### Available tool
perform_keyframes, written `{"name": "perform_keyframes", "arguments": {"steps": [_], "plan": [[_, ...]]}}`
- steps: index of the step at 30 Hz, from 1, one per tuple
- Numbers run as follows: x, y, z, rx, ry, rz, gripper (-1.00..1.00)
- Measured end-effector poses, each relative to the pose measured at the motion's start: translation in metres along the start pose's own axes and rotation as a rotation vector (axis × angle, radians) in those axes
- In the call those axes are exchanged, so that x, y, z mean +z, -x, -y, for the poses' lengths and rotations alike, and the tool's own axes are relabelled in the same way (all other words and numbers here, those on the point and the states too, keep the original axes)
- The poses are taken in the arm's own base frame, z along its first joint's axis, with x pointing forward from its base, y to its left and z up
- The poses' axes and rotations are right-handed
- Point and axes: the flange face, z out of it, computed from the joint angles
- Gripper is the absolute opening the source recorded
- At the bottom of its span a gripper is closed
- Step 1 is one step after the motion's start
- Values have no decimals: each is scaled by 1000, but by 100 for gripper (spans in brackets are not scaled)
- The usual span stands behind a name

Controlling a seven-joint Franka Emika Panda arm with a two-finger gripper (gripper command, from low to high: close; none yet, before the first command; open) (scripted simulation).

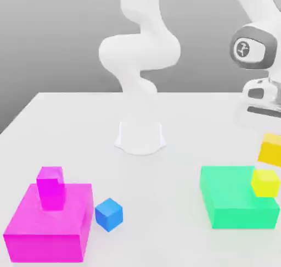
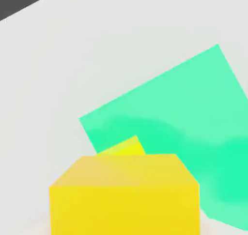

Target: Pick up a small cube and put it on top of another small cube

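Note:
The golden-yellow small cube (image 1: 270,149) hangs in the air at the exterior view's right edge, just under my hand, with my gripper (image 1: 269,135) shut on it. In the hand view this cube (image 2: 125,195) sits close to the camera. The lemon-yellow cube (image 1: 265,182) rests on the right part of a flat green block (image 1: 230,197), just below and slightly to the exterior view's left of the held cube. In the hand view, a sliver of the lemon-yellow cube (image 2: 123,148) peeks out behind the held one, on the green block (image 2: 193,118).
A large magenta block (image 1: 49,224) lies at the exterior view's lower left with two small magenta cubes stacked on top. A small blue cube (image 1: 108,213) stands on the white table beside it. The arm's base (image 1: 140,137) is at the middle back.

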Motion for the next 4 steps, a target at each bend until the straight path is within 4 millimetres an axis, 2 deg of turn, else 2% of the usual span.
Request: {"name": "perform_keyframes", "arguments": {"steps": [1,4], "plan": [[11,0,-1,0,1,2,100],[11,0,-1,1,1,2,100]]}}
